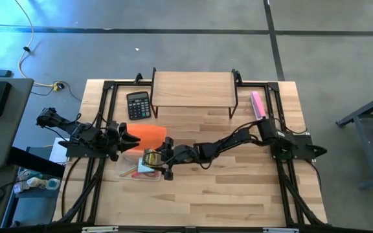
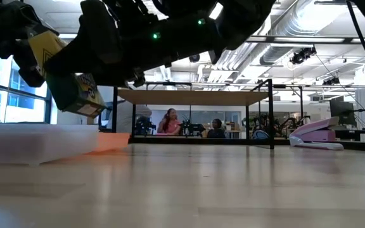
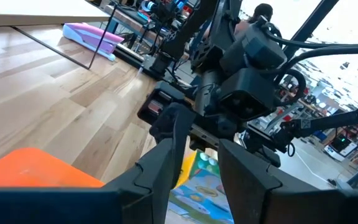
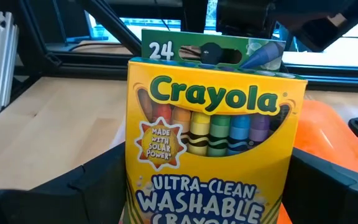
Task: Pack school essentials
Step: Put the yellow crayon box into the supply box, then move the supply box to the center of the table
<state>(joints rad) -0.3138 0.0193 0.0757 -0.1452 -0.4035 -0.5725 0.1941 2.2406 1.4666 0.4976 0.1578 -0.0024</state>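
Crayon box [image 4: 213,134] between right gripper's [image 4: 210,186] jaws

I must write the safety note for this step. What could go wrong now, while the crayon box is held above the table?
1. The right gripper holds the crayon box in the air; if the grip slips, it may fall beside the orange pouch.
2. The left gripper hovers empty close by, so the two arms may collide.
3. The box may snag on the pouch's edge.
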